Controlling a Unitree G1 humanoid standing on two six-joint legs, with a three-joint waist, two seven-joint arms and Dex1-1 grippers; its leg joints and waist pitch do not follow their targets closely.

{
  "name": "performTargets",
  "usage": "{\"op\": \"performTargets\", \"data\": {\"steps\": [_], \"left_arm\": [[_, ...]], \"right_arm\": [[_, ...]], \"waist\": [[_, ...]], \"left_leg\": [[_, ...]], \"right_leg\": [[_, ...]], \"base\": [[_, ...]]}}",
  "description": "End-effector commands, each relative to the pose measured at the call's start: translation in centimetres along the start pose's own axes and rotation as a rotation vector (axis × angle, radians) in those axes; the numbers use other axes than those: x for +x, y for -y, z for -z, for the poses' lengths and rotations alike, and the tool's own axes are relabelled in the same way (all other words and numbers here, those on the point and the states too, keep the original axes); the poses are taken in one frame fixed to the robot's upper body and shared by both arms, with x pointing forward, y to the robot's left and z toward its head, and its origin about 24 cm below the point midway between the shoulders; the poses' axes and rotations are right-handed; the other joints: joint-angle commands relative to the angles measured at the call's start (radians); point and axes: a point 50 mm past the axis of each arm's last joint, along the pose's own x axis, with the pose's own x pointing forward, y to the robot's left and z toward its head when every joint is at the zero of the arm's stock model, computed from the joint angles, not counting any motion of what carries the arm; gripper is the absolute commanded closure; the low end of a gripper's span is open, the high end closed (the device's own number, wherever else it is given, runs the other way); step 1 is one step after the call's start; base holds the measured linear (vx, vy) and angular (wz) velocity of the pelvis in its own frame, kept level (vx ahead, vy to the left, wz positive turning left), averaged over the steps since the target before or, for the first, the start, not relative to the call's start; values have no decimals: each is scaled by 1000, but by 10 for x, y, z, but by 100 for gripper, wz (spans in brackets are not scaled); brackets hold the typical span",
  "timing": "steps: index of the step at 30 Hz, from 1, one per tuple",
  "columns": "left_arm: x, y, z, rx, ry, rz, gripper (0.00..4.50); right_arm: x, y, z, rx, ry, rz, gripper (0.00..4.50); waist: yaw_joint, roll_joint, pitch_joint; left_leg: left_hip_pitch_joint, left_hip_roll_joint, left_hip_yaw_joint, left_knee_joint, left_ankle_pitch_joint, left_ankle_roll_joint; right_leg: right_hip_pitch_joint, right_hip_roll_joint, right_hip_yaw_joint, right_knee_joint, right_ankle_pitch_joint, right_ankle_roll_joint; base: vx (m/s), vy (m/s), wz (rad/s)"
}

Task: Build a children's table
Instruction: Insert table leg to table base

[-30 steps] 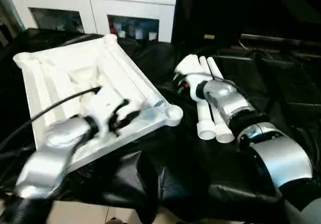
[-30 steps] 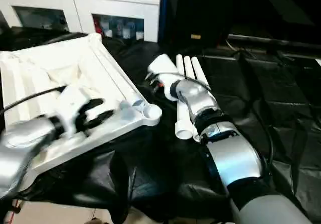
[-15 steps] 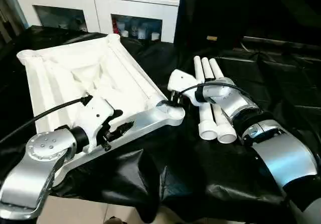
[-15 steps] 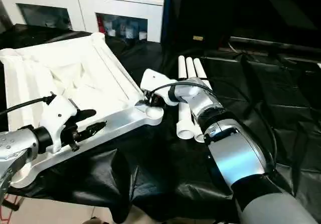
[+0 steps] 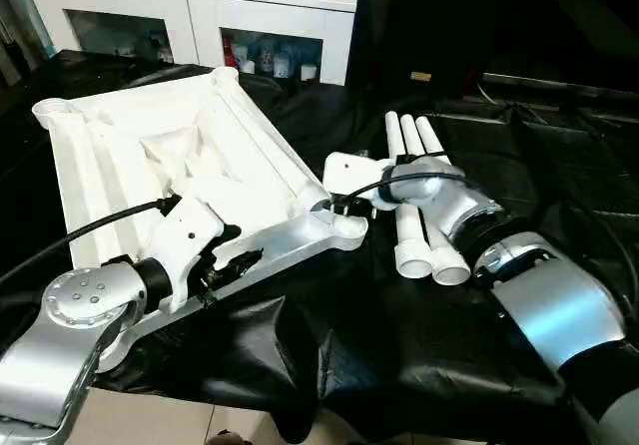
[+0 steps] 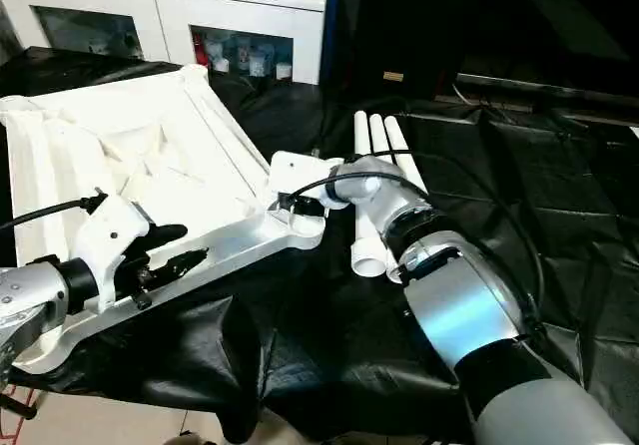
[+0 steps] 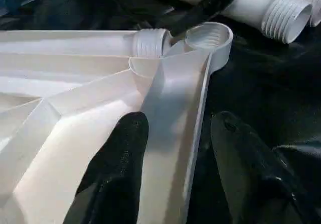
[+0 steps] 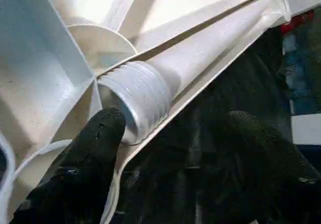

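The left gripper (image 5: 232, 255) sits at the near left of the scene, its two black fingers (image 7: 118, 169) set either side of the near rim of the tabletop (image 5: 150, 156), one on the ribbed inner face and one outside the edge; whether they actually pinch the rim I cannot tell, though they stand partly apart. The tabletop lies upside down on the black cloth (image 5: 379, 355), ribs up, with a round socket (image 5: 348, 227) at its near right corner. One leg (image 8: 165, 78) lies inside the tabletop along its right edge, its threaded end close to that socket. Just right of the socket the right gripper (image 5: 339, 206) reaches in from the right, fingers (image 8: 85, 158) spread wide and released, one of them beside the threaded end of the leg and the other over the cloth outside the rim, holding nothing. Further right, three more legs (image 5: 414, 235) lie side by side on the cloth, partly under the right forearm, open threaded ends toward the near side. At the far edge stands a white cabinet (image 5: 200, 16) with glass doors.
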Motion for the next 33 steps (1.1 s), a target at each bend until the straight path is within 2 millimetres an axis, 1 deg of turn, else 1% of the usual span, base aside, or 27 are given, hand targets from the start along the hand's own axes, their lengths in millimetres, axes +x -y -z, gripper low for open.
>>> {"op": "performTargets", "data": {"steps": [1,4,5,8,10,13,15,16,17,19,20,21,23,24,26,27,28,29,30,31,32,33], "left_arm": [[-5,-1,-1,7,-7,-10,221],[-7,-1,-1,6,-15,-11,221],[-8,-1,-1,4,-19,-12,221],[-9,-1,0,2,-28,-10,221],[-11,1,1,0,-35,-5,221],[-14,2,1,-3,-39,-3,221],[-16,3,1,-11,-40,-8,221],[-16,4,1,-13,-41,-11,221],[-16,4,1,-13,-42,-12,221],[-17,3,2,-10,-46,-22,221],[-17,3,1,-9,-47,-30,221],[-18,3,1,-9,-47,-33,221],[-19,3,0,-9,-48,-36,221],[-22,3,0,-10,-55,-44,221],[-23,4,0,-10,-57,-46,221],[-25,4,1,-11,-63,-45,221],[-26,5,2,-12,-68,-44,221],[-27,6,2,-13,-72,-44,221],[-28,6,2,-14,-75,-44,221],[-28,6,2,-14,-76,-44,221],[-29,6,2,-16,-78,-51,221],[-30,6,2,-16,-78,-54,221]], "right_arm": [[0,1,2,-22,-27,25,101],[2,1,1,-34,-36,42,101],[3,0,0,-30,-41,43,101],[5,-4,1,-42,-51,29,101],[7,-7,1,-44,-49,22,101],[7,-7,-1,-41,-39,25,101],[8,-7,-2,-31,-31,30,101],[8,-6,-2,-34,-33,35,101],[8,-6,-2,-36,-34,36,101],[9,-5,-3,-43,-39,57,101],[9,-4,-4,-48,-42,77,101],[10,-4,-5,-48,-42,83,101],[10,-4,-6,-48,-42,89,101],[12,-5,-7,-61,-49,102,101],[13,-5,-8,-65,-50,104,101],[14,-7,-9,-74,-52,99,101],[16,-8,-10,-79,-54,97,101],[17,-10,-11,-78,-55,96,101],[18,-11,-11,-78,-57,100,101],[18,-11,-12,-76,-59,103,101],[20,-12,-12,-60,-57,111,101],[20,-13,-13,-56,-54,116,101]], "waist": [[3,19,-63],[2,20,-63],[2,18,-63],[3,18,-63],[3,17,-62],[4,13,-62],[3,14,-62],[2,11,-61],[2,12,-60],[3,9,-58],[4,5,-55],[4,7,-56],[3,6,-53],[2,4,-44],[1,4,-45],[1,4,-44],[1,1,-40],[1,1,-41],[1,1,-40],[1,0,-36],[1,-1,-35],[2,0,-35]], "left_leg": [[7,18,-1,-67,-220,8],[7,17,-1,-68,-229,2],[7,18,-1,-68,-231,1],[7,17,-2,-68,-234,2],[7,18,-2,-69,-235,2],[6,17,-1,-68,-227,3],[8,18,-1,-68,-231,0],[8,19,-1,-69,-231,0],[7,18,-1,-69,-234,0],[9,17,-1,-70,-246,-1],[7,17,-2,-71,-245,-2],[7,17,-2,-71,-245,-4],[8,17,-3,-72,-255,-9],[7,17,-4,-75,-267,-13],[9,17,-5,-75,-278,-18],[9,17,-5,-75,-280,-18],[8,17,-6,-77,-286,-17],[7,17,-7,-77,-283,-17],[8,17,-6,-77,-281,-16],[7,16,-6,-78,-285,-16],[8,16,-6,-79,-288,-17],[8,16,-7,-78,-286,-18]], "right_leg": [[52,-62,47,-59,-173,-216],[52,-62,47,-60,-181,-212],[52,-62,47,-59,-179,-211],[52,-63,47,-59,-180,-212],[52,-63,47,-58,-183,-210],[52,-62,47,-57,-179,-205],[51,-63,47,-57,-182,-204],[50,-61,47,-57,-177,-205],[50,-61,47,-58,-181,-204],[48,-61,47,-61,-204,-195],[48,-62,48,-60,-212,-188],[49,-63,48,-60,-214,-187],[46,-62,48,-60,-224,-182],[42,-61,49,-63,-233,-177],[43,-61,48,-62,-238,-175],[42,-61,48,-63,-236,-175],[41,-61,48,-63,-238,-173],[43,-62,48,-62,-235,-172],[42,-62,49,-62,-233,-172],[41,-61,49,-63,-238,-171],[39,-60,49,-63,-239,-171],[40,-61,49,-61,-236,-171]], "base": [[0,0,0],[0,0,0],[0,0,0],[0,0,0],[0,0,0],[0,0,0],[0,0,0],[0,0,0],[0,0,0],[0,0,0],[0,0,0],[0,0,0],[0,0,0],[0,0,0],[0,0,0],[0,0,0],[0,0,0],[0,0,0],[0,0,0],[0,0,0],[0,0,0],[0,0,0]]}}
